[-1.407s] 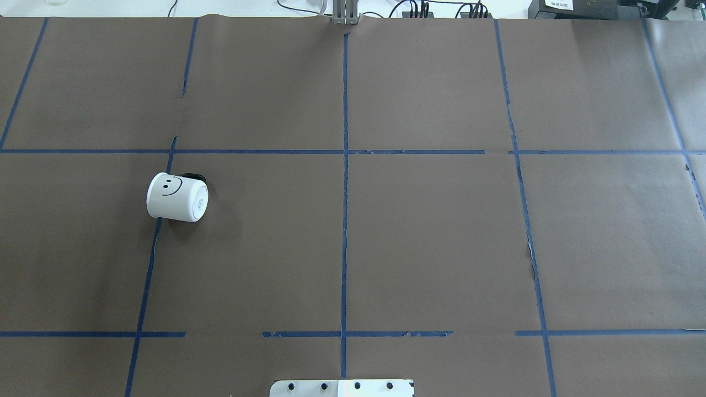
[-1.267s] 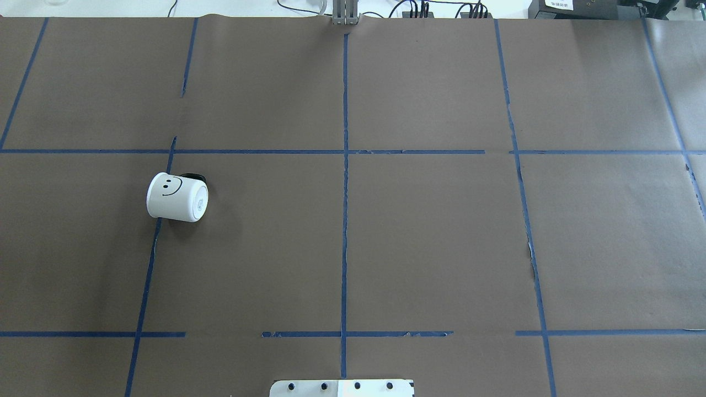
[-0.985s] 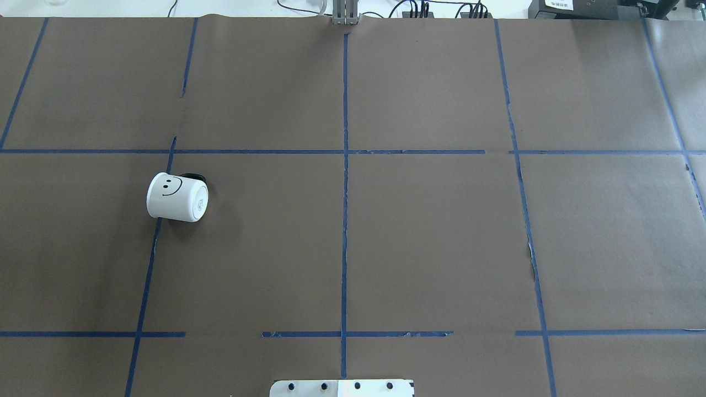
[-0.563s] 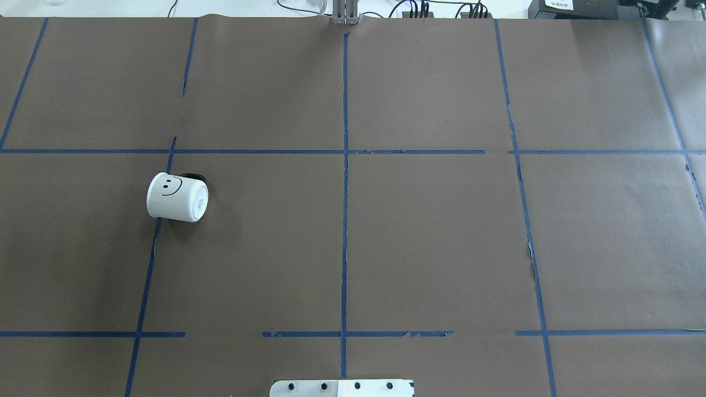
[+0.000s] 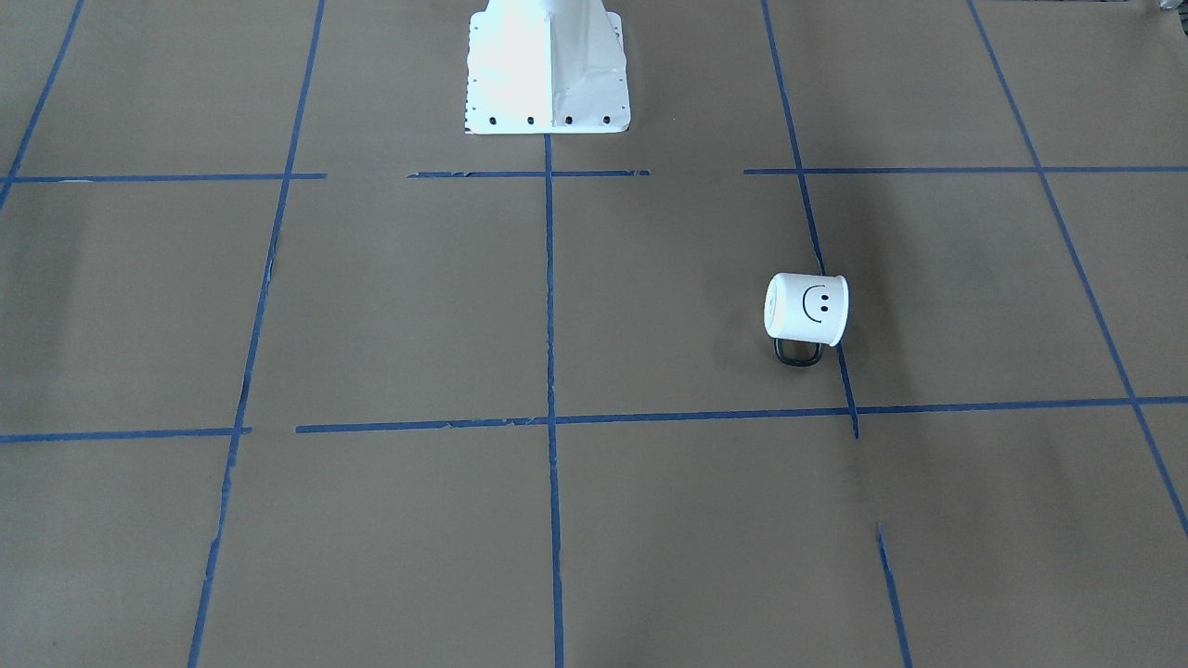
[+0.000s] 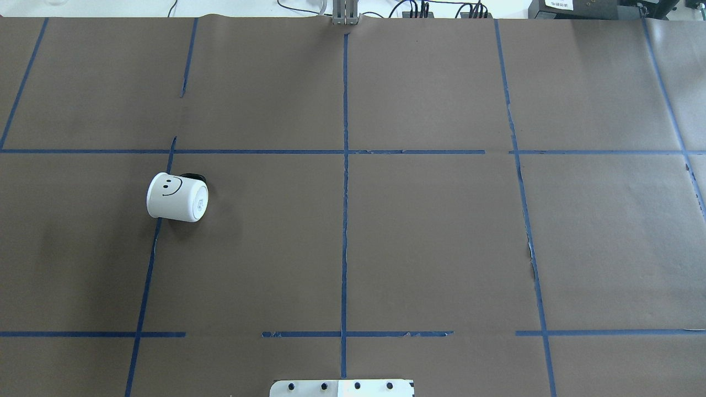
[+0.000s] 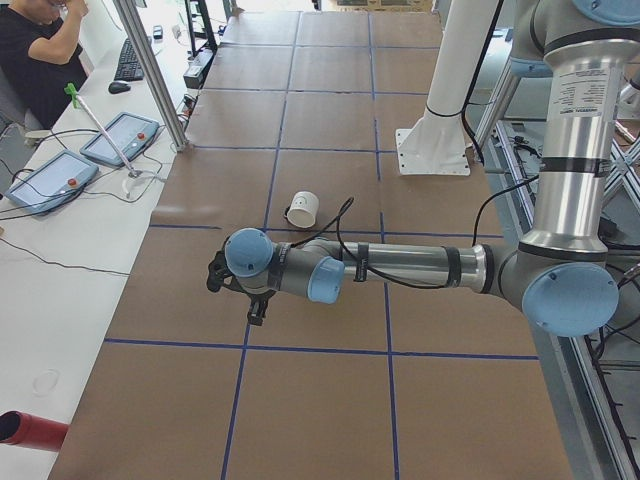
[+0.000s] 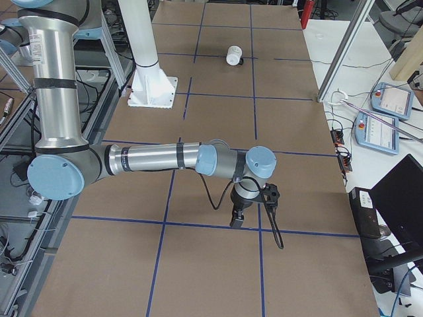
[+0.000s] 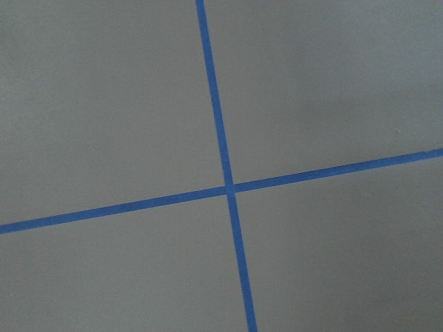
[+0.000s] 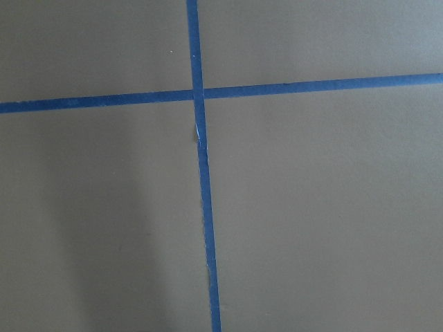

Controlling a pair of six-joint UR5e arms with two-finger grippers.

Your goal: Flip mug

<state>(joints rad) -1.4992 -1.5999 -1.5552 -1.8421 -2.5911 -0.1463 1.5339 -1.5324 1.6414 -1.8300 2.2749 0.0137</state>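
Note:
The white mug (image 6: 177, 197) with a black smiley face lies on its side on the brown paper, left of centre. Its flat base faces the table's middle and its black handle (image 5: 798, 353) rests on the paper. It also shows in the exterior left view (image 7: 301, 209) and, far off, in the exterior right view (image 8: 233, 55). My left gripper (image 7: 235, 297) hangs over the table nearer the left end, apart from the mug. My right gripper (image 8: 254, 210) hangs over the right end, far from the mug. Both are open. Both wrist views show only paper and tape.
Blue tape lines (image 6: 345, 182) divide the brown paper into squares. The white robot pedestal (image 5: 548, 74) stands at the near middle edge. Control tablets (image 7: 120, 138) and a metal post (image 7: 150, 75) stand on the operators' side, where a person (image 7: 40, 50) sits.

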